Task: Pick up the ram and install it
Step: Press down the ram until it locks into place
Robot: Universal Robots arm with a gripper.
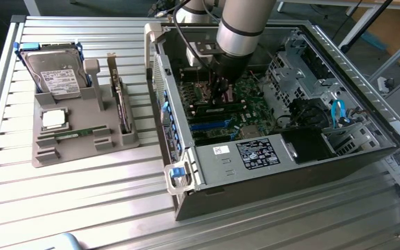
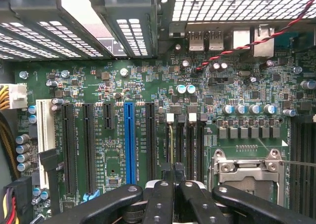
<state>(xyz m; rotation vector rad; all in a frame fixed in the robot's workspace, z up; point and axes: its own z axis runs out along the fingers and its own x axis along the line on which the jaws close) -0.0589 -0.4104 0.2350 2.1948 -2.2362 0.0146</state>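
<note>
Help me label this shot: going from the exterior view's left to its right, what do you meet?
Hard drive → processor chip → ram → expansion card → blue case latch → gripper over the motherboard → blue cable.

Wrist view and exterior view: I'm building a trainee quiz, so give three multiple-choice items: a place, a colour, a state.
1. The gripper is: A beside the computer case; B inside it; C on the floor.
2. The long slot between the black ones is: A red; B blue; C yellow.
3. The jaws are: A wide open; B half open; C shut.
B, the arm reaches into the case; B, plainly blue; C, the fingers meet.
</note>
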